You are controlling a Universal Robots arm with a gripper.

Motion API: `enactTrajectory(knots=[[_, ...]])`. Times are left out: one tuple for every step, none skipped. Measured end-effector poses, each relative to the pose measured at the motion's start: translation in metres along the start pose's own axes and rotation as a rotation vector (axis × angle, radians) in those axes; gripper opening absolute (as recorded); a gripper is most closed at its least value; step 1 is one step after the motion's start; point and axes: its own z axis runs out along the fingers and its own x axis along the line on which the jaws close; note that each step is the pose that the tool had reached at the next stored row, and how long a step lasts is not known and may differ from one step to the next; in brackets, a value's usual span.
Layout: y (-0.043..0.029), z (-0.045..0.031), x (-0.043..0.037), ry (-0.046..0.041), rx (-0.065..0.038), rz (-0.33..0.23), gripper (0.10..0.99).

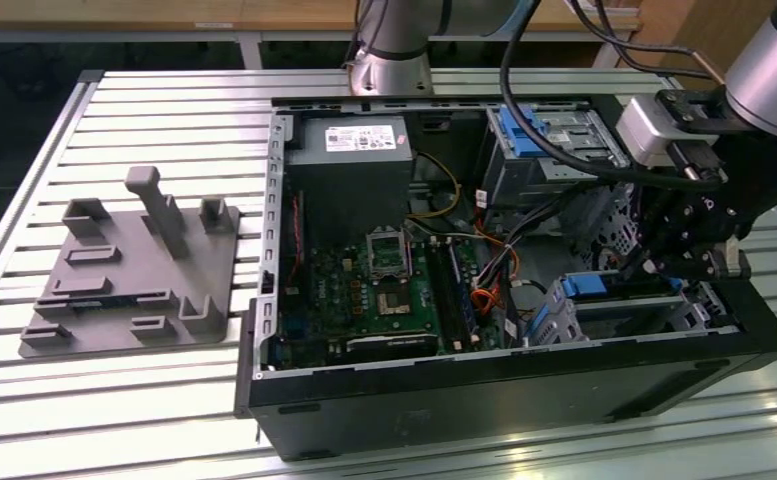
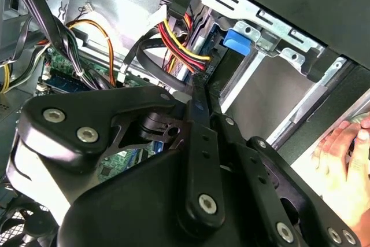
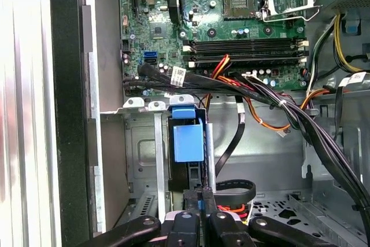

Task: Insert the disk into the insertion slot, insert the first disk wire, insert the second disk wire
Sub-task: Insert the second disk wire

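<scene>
The disk (image 3: 188, 138), in its blue frame, stands on edge in the insertion slot (image 3: 139, 143), the low silver cage at the near right corner of the computer case (image 1: 495, 400) in the exterior view. Its blue handle (image 2: 236, 41) pokes up at the cage's mouth, so it looks partly home, though how deep I cannot tell.

The gripper (image 3: 200, 201) is right on it, fingers pinched together on the disk's dark edge just below the blue frame in the first wrist view. The second wrist view shows the same narrow fingers (image 2: 199, 102) running straight toward the blue handle.

Now the hazards. A bundle of black cables (image 3: 231, 85) and red and orange wires (image 3: 228, 70) runs past the end of the cage, just beside the handle. If the disk goes in tilted, I'd judge it could bind on the sheet-metal walls, or trap a wire against the cage lip. The gripper's black links are close to those wires too, and a snag could drag a plug off the green board (image 3: 231, 27).

One more: a person's hand (image 2: 341, 160) rests just outside the case wall, near the arm, and a sideways swing could reach it.
</scene>
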Motion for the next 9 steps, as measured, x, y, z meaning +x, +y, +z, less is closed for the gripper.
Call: enactTrajectory(knots=[[0.0,0.0003,0.0,0.0,0.0,0.0,0.145],[0.0,0.0005,0.0,-0.0003,0.0,0.0,0.145],[0.0,0.0008,0.0,-0.0008,0.0,0.0,0.145],[0.0,0.0009,0.0,-0.0011,0.0,0.0,0.157],[0.0,0.001,0.0,-0.0012,0.0,0.0,0.157],[0.0,0.0007,0.0,-0.0013,0.0,0.0,0.216],[0.0,0.0005,-0.0001,-0.0034,0.0,0.0,0.275],[0.0,-0.0023,0.0,-0.0017,0.0,0.0,0.275],[0.0001,-0.0057,-0.0001,-0.0006,0.0,0.0,0.275]])
